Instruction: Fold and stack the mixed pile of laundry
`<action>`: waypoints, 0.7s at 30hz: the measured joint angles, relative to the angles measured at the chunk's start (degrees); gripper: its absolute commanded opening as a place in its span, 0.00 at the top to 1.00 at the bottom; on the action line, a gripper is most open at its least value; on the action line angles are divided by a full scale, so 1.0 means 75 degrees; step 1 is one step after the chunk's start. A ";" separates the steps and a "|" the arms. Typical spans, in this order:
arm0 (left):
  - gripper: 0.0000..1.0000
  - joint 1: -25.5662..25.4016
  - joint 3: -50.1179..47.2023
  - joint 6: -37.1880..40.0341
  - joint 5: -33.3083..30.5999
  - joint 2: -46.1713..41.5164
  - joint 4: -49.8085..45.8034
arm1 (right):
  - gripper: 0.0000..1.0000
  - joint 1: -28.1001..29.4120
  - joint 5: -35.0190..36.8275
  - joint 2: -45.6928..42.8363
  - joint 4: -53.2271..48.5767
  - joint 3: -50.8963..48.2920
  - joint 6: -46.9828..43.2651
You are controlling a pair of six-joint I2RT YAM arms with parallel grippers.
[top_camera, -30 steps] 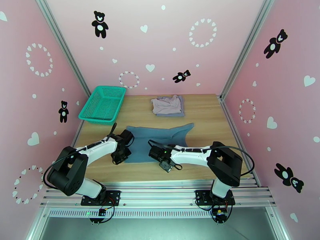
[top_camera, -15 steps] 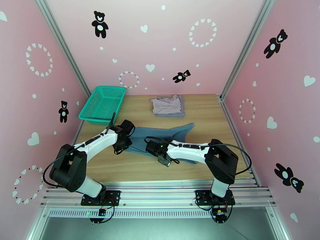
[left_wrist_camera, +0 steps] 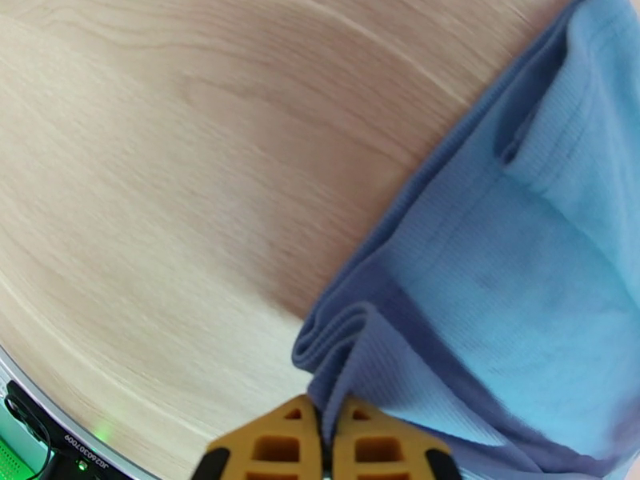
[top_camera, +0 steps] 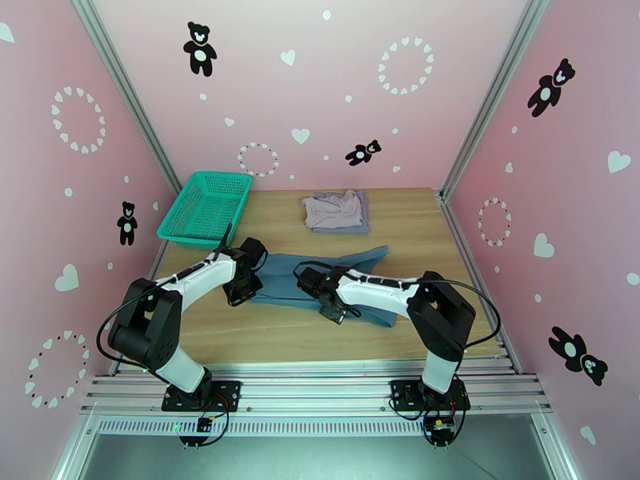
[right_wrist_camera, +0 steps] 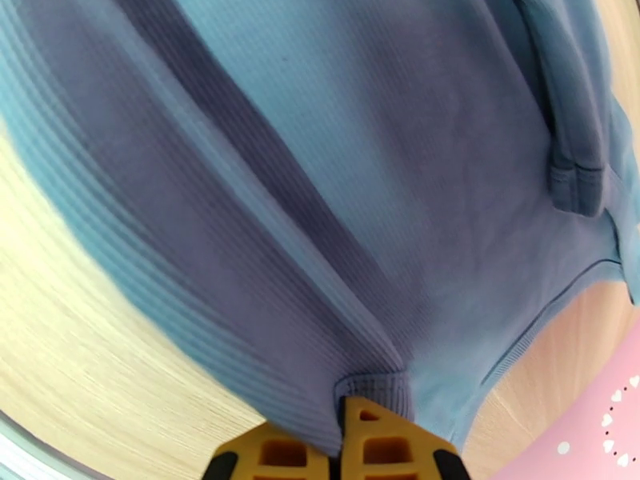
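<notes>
Pinching of the teal-blue top (top_camera: 356,267) is seen at both arms. The left gripper (top_camera: 239,294) is clamped on the top's bunched left edge; in the left wrist view the yellow fingertips (left_wrist_camera: 298,442) are pressed together, with a doubled fold of cloth (left_wrist_camera: 496,274) caught at their tips (left_wrist_camera: 328,411). The right gripper (top_camera: 333,310) is clenched on a hemmed edge nearer the middle; in the right wrist view the ribbed cloth (right_wrist_camera: 320,194) is drawn taut up to the closed tips (right_wrist_camera: 340,416).

The top is spread across the middle of the wooden table (top_camera: 264,339), creased lengthwise, with one corner pointing toward the far right.

At the far edge, well apart from it, a pale mauve-grey garment (top_camera: 330,208) is laid folded on a grey-lavender garment (top_camera: 364,218). A green mesh basket (top_camera: 206,208) is placed at the far left corner; nothing can be seen inside it.
</notes>
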 measured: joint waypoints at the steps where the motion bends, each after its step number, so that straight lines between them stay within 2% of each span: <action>1: 0.89 0.0020 0.0029 0.0015 0.0003 0.0020 0.0003 | 1.00 -0.0050 -0.0058 0.0000 0.0006 0.0009 -0.0038; 16: 0.89 0.0221 0.0618 0.0184 0.0189 0.0551 -0.0026 | 1.00 -0.0705 -0.1125 0.0029 -0.0262 0.0656 -0.0734; 21: 0.80 0.0259 0.0758 0.0262 0.0201 0.0775 -0.0105 | 1.00 -0.1043 -0.1378 0.0245 -0.0385 0.0886 -0.0924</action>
